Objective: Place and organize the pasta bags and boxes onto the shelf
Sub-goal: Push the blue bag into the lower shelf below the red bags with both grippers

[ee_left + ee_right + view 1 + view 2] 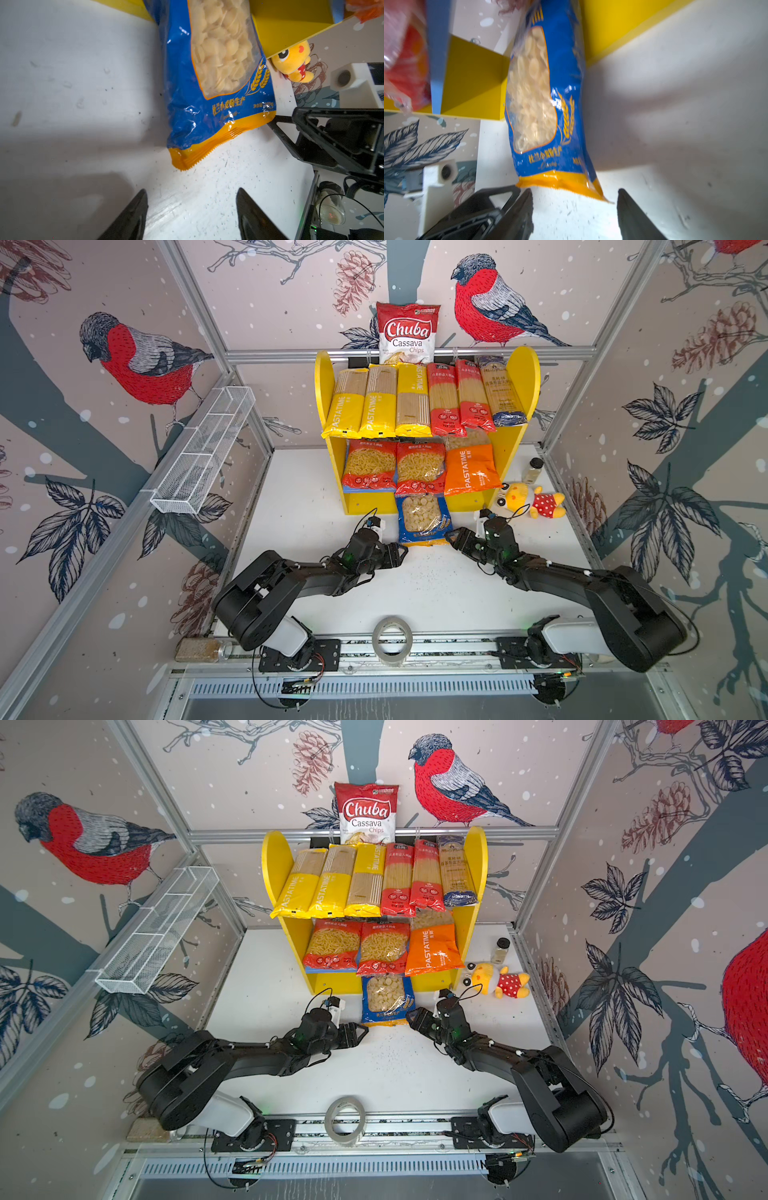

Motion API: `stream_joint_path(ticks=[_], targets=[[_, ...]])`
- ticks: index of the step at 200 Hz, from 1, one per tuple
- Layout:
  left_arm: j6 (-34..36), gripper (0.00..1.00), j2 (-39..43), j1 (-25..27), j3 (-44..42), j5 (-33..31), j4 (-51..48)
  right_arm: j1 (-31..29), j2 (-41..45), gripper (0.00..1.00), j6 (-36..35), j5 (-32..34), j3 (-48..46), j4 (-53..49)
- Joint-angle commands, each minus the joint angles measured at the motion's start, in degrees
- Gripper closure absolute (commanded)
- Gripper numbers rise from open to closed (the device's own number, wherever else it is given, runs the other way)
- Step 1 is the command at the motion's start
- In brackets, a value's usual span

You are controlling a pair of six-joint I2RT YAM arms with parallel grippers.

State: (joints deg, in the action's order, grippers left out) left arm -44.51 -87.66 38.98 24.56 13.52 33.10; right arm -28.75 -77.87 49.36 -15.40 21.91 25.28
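- The blue-orange bag [423, 517] rested on the table [291, 497], its top against the front of the shelf [323, 381].
- Your left gripper [401, 553] and right gripper [451, 536] flanked its bottom seam, jaws parted, both empty.
- Nine other packs [376, 406] sat shelved, so this looked like the last one.
- Next you needed a firm hold and a gap on the crowded shelf.

A yellow-sided shelf [274, 865] stands on a white bench [257, 986]. Six long spaghetti packs [365, 882] lie side by side on its upper board; three short-pasta bags [382, 948] sit on the lower one. A blue-orange bag [386, 998] rests on the bench against the shelf front, with the left end effector [361, 1031] and right end effector [412, 1016] close beside its near end.
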Motion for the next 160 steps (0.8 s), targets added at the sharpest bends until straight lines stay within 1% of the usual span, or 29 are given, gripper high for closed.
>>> stream_joint_path(ticks=[1, 19, 42, 50, 62, 79, 89, 111, 160], targets=[[-1.3, 0.36, -2.5, 0.1, 0.8, 1.5, 7.3, 0.5, -2.5, 0.37, -0.5, -3.4, -0.4, 3.4], [-1.1, 0.39, -5.0, 0.1, 2.4, 1.7, 7.9, 1.1, -5.0, 0.42, 1.0, -3.5, -0.9, 7.1], [-0.9, 0.48, -7.8, 0.1, 4.1, 1.2, 8.4, 1.0, -7.4, 0.56, 1.8, -3.3, 0.8, 9.4], [-1.2, 0.53, -8.8, -0.1, 4.7, 1.1, 8.8, 1.0, -8.0, 0.61, 2.0, -2.7, 1.6, 9.9], [-1.5, 0.63, -10.2, -0.7, 5.8, 1.7, 9.2, 1.1, -9.0, 0.71, 2.4, -2.2, 2.9, 10.7], [-1.8, 0.74, -11.4, -2.0, 7.5, 3.0, 9.8, 1.1, -10.9, 0.80, 2.7, -2.2, 5.7, 11.2], [-1.5, 0.79, -11.3, -2.9, 8.7, 3.3, 9.3, 1.1, -12.0, 0.82, 2.8, -2.5, 7.6, 11.4], [0.1, 0.84, -10.6, -4.7, 11.4, 3.7, 6.7, 1.0, -13.7, 0.86, 4.1, -2.3, 10.6, 12.5], [3.4, 0.86, -10.4, -6.9, 15.3, 3.5, 2.8, 1.1, -17.9, 0.87, 8.0, -2.5, 12.1, 18.3]])
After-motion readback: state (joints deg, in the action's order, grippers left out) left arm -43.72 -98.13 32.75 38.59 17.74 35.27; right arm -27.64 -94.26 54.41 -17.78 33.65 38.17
